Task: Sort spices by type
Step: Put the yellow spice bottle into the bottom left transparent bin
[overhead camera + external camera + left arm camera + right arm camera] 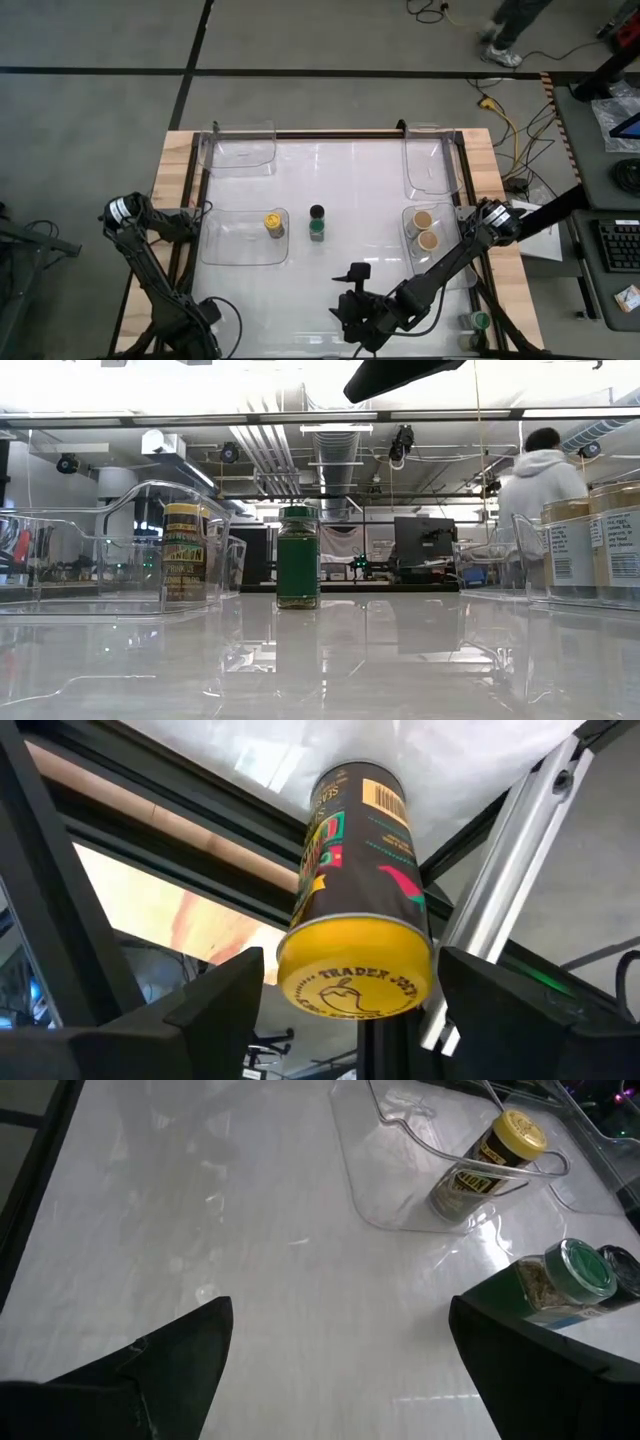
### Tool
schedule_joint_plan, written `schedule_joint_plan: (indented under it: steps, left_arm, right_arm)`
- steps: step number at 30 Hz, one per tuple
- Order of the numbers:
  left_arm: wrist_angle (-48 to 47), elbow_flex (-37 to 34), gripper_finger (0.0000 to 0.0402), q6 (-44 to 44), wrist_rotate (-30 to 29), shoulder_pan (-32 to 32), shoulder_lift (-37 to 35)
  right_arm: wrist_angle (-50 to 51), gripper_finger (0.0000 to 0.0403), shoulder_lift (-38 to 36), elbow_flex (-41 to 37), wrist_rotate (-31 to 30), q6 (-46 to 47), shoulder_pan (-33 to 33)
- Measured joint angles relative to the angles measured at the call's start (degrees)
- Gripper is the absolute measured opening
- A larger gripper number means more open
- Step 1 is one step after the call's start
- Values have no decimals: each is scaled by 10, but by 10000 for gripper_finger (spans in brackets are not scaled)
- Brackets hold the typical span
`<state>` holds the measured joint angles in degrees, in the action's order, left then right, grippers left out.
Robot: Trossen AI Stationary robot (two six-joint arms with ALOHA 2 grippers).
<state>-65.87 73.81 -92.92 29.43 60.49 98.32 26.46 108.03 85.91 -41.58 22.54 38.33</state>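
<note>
Sorting looks partly done: two tan-lidded jars [427, 229] share the clear tray at three o'clock, one yellow-lidded jar [273, 222] sits in the nine o'clock tray. At centre, a green-lidded jar [317, 229] and a black-lidded jar [317, 212] remain unsorted. The left gripper [350, 995] is open around another yellow-lidded jar [357, 920] at seven o'clock; the right gripper [340, 1345] hangs spread at six o'clock.

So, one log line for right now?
left gripper: open around yellow-lid jar | right gripper: jaws open, empty | green-lid jar: standing loose, centre
</note>
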Motion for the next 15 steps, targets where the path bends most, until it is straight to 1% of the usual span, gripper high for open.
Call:
schedule_joint_plan:
  steps: [6,9,15]
  left_arm:
    - [5,-5,283,-1,2,2,0]
    - [14,-9,280,-2,15,2,0]
    - [53,-34,254,-1,16,2,0]
  right_arm:
    - [0,364,0,0,0,0,0]
    - [0,364,0,0,0,0,0]
    - [0,364,0,0,0,0,0]
